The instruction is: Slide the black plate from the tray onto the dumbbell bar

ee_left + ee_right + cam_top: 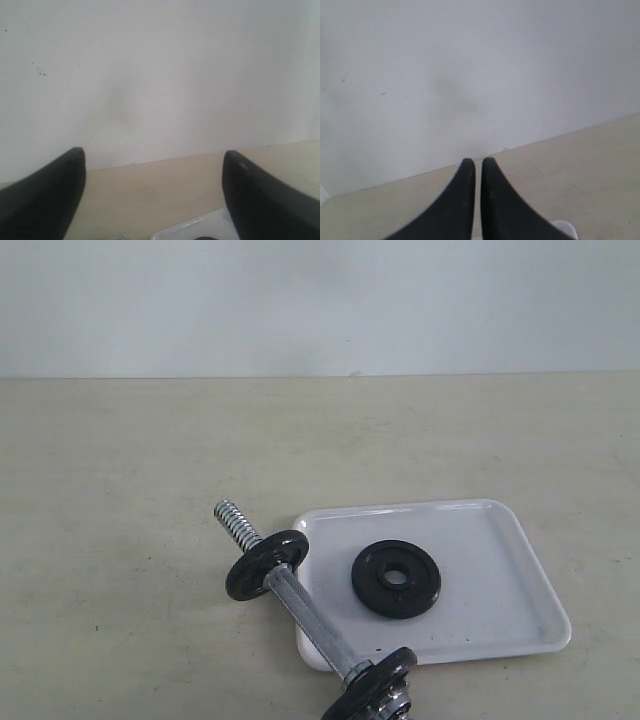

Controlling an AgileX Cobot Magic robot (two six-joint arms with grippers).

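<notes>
Exterior view: the black plate (396, 578) is found lying flat in the tray (480, 540), not yet lifted. The dumbbell bar (305, 612) is laid at the tray's edge, its threaded far end free.

Left wrist view: the left gripper (152, 157) is spread wide and empty.

Right wrist view: the right gripper (478, 162) is pressed shut on nothing.

The whole transfer is judged outstanding.

Tray (490, 570) on table (120, 490), right of middle, toward near edge. Black plate (396, 578) flat in tray, left of tray's middle. Dumbbell bar (305, 612) slantwise along tray's left side, crossing tray's near left corner; one end toward far left, other at table's near edge. First disc (266, 565) on bar just beside tray's left edge; second disc (385, 672) and nut (395, 705) at near end.
</notes>
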